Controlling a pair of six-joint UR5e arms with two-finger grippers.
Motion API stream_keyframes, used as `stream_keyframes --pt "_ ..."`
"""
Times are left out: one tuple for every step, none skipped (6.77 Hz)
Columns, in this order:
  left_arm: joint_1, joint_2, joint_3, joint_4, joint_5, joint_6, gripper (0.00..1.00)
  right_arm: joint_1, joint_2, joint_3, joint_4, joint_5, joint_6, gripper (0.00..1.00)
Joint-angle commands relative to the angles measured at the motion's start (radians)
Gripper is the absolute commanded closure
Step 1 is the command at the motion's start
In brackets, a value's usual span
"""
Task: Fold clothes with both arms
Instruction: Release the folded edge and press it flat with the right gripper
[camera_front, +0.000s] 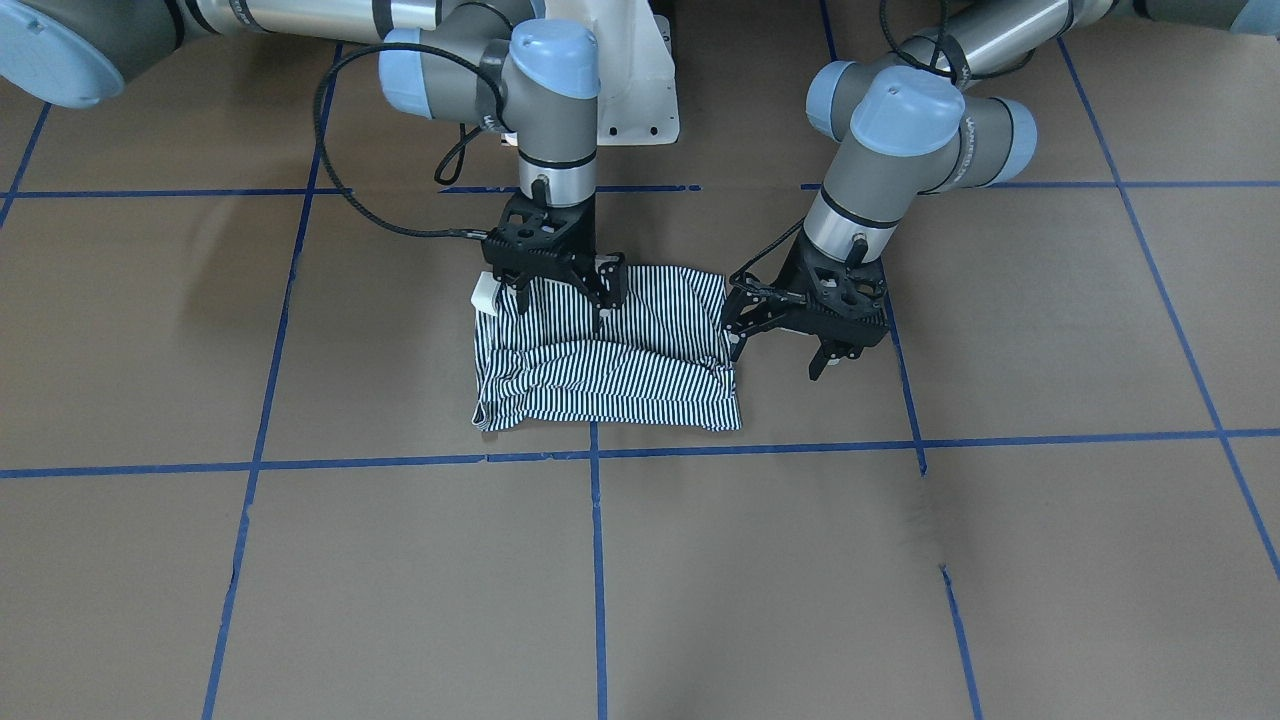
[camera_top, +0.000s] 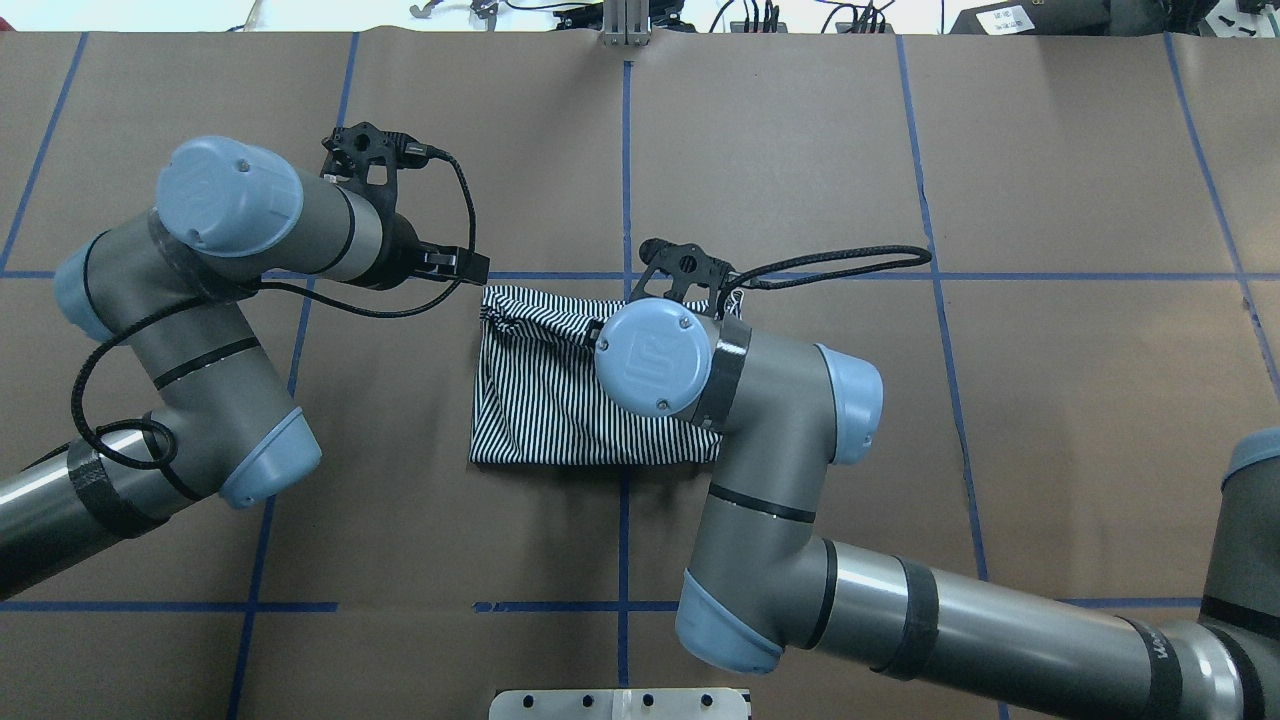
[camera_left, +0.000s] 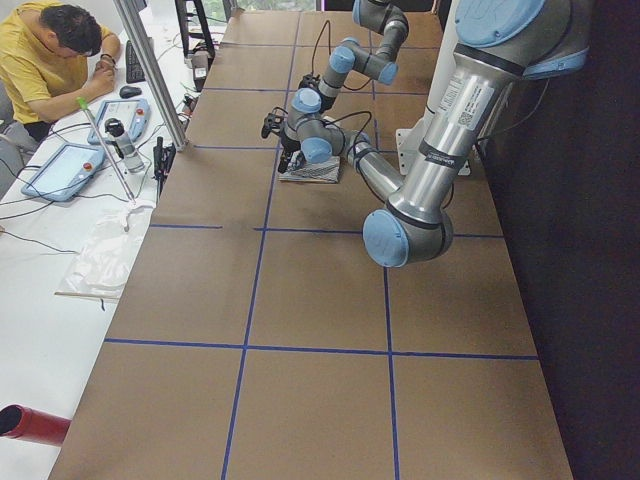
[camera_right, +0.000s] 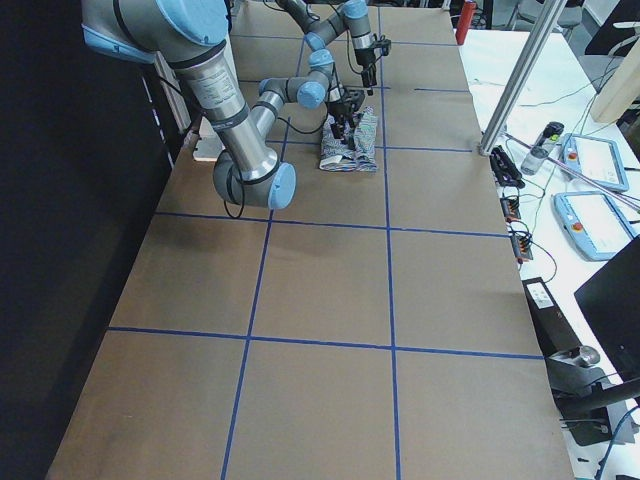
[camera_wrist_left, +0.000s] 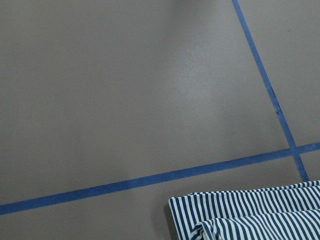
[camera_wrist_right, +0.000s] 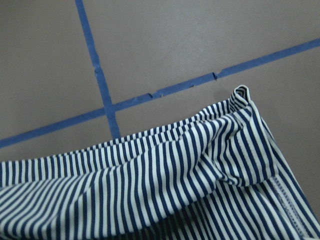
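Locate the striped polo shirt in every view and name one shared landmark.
Front-facing: shirt centre.
Overhead: shirt centre.
Exterior left: shirt small, upper middle.
Exterior right: shirt small, upper middle.
Left wrist: shirt bottom right corner.
Right wrist: shirt fills lower half.
Landmark: blue tape cross at shirt's far edge from the robot.

Even, diffuse overhead light; soft shadows, sharp focus.

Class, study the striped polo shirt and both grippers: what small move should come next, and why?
Probably the left gripper, open beside the polo shirt, should slide in and pinch the bunched corner next to it to pull it flat: the fold is compact, but a rumpled ridge crosses it.
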Motion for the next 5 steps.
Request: stream_keyframes --pt "-0.001 0.002 -0.011 0.001 0.001 -0.004 0.0 -0.029 0.003 -0.057 -0.007 -0.033 -0.098 0.0" --pt "0.0 0.004 -0.011 0.001 -0.001 -0.01 0.0 -0.026 0.005 -0.079 -0.007 -0.032 -0.155 0.0" --pt "0.0 0.004 -0.011 0.001 0.001 -0.01 0.0 -0.003 0.006 -0.106 -0.005 -0.028 -0.187 0.0" --pt "0.0 0.004 -0.011 0.001 -0.001 -0.01 0.0 0.037 0.034 -0.152 -0.004 -0.022 -0.212 0.0" --pt "0.002 0.002 -0.011 0.001 0.001 -0.013 0.0 0.093 0.095 -0.231 -0.002 0.008 -0.241 0.0"
